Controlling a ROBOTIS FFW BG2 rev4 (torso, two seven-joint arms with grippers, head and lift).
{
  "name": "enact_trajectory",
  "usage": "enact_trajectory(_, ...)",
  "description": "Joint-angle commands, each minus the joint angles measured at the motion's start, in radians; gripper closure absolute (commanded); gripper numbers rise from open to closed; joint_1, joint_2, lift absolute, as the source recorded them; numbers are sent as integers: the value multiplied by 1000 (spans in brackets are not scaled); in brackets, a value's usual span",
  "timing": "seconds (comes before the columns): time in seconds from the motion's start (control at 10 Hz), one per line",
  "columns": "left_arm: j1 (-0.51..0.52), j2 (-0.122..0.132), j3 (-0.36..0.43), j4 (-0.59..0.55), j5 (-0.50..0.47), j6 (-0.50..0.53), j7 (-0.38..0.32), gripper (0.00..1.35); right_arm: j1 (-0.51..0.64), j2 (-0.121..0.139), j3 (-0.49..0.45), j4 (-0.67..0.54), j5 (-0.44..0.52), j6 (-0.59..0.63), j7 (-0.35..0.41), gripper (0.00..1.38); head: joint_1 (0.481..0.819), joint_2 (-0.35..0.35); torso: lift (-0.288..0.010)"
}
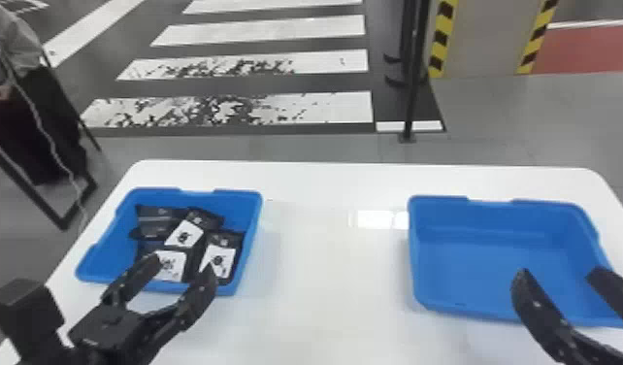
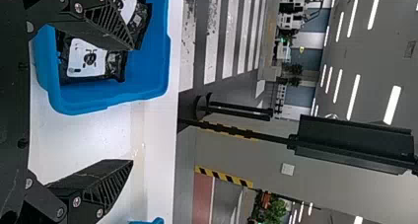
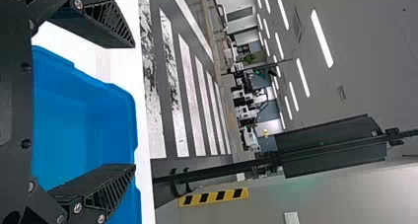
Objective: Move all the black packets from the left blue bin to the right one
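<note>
"Black two-fingered left hand [image 1: 182,266], black two-fingered right hand [image 1: 561,274]: wide?"

"Both wide, empty. Black packets with white labels [image 1: 185,234] lie in the left blue plastic bin [image 1: 112,255]. Height's hard to judge, so lower gently, pinch one squarely, then lift clear."

In the middle of the head view, a wide free passage goes over the tabletop [image 1: 325,272] between the left blue bin [image 1: 237,195] and the right blue bin [image 1: 509,216], while the raised walls of both bins stand in the way of a low path across. The right blue bin, at the right of the frame, has open room from its top down to its floor. At the left of the frame, the black packets [image 1: 184,235] obstruct the middle and right part of the left blue bin, with a free strip beside its left wall.
</note>
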Motion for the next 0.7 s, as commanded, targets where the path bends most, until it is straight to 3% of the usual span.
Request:
enact_trajectory(0.0, 0, -4, 0, 1, 0, 0, 0, 219, -1, 0, 0, 0, 0, 0, 0, 170, 695, 132, -144)
enact_trajectory(0.6, -2, -4, 0, 3, -2, 5, 0, 219, -1, -1, 0, 0, -2, 0, 0, 170, 695, 133, -144)
